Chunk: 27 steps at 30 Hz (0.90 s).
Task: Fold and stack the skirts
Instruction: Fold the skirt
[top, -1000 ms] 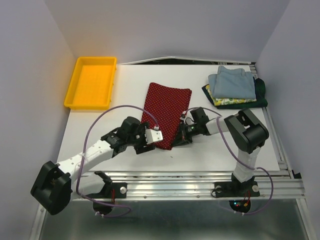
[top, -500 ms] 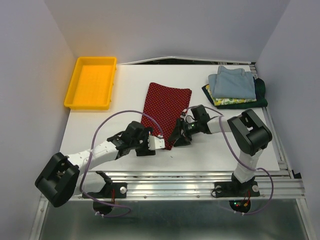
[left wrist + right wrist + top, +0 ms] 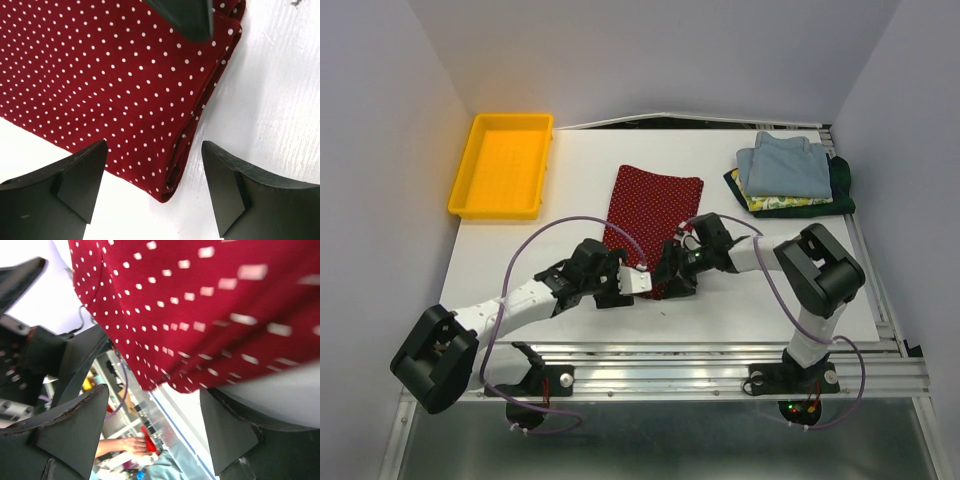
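Note:
A dark red skirt with white dots [image 3: 652, 215] lies folded into a long strip in the middle of the table. Its near corner [image 3: 169, 190] sits between the wide-apart fingers of my left gripper [image 3: 155, 192], untouched. My left gripper [image 3: 638, 284] and right gripper [image 3: 672, 276] meet at this near end. My right gripper [image 3: 155, 425] is open just off the skirt [image 3: 200, 315], holding nothing. At the back right lies a stack of folded skirts: light blue [image 3: 785, 165] on top, yellow-green patterned [image 3: 775, 204] below, dark green [image 3: 842, 185] at the bottom.
A yellow plastic tray [image 3: 503, 165] stands at the back left. One right finger [image 3: 185, 17] shows at the top of the left wrist view. The table's metal rail [image 3: 700, 350] runs along the near edge. Grey walls close in both sides.
My right gripper has opened and let go of the red skirt's near end. My left gripper is still at the skirt's near corner.

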Tool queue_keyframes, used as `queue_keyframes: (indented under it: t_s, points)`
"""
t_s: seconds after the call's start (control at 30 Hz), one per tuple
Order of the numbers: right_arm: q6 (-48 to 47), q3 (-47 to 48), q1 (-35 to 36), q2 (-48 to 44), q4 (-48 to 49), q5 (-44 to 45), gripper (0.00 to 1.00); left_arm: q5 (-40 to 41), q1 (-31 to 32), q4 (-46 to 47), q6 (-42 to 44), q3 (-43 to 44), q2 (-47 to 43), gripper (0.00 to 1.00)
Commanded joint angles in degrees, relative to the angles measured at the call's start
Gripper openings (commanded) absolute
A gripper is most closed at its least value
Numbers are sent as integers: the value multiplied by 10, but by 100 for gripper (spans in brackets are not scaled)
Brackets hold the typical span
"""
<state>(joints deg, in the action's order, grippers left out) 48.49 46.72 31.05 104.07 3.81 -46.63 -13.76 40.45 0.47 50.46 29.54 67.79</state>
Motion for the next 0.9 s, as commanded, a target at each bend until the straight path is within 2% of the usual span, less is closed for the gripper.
queue_keyframes:
  t_s: [0.0, 0.13, 0.23, 0.27, 0.33, 0.37, 0.47, 0.57, 0.87]
  points:
    - [-2, 27, 46, 21, -68, 117, 76, -14, 2, 12, -10, 30, 0, 87]
    - [9, 51, 52, 32, -116, 188, 65, -14, 2, 11, -18, 30, -5, 87]
    - [8, 65, 52, 38, -138, 210, 46, -14, 2, 3, -23, 31, -11, 87]
    - [5, 66, 52, 37, -138, 211, 36, -15, 3, 1, -23, 31, -12, 87]
    - [-2, 72, 52, 27, -144, 210, 24, -17, 2, -4, -19, 30, -20, 87]
    - [-6, 74, 52, 22, -144, 206, 13, -19, 2, -4, -17, 27, -24, 87]
    - [-8, 87, 52, -4, -141, 183, 1, -35, 2, -30, 13, 10, -46, 89]
    - [7, 106, 44, -11, -112, 111, 1, -27, 11, -18, 50, -19, -67, 90]
    - [87, 80, -11, -25, -45, 1, 1, 15, 28, 79, 61, -50, -43, 89]
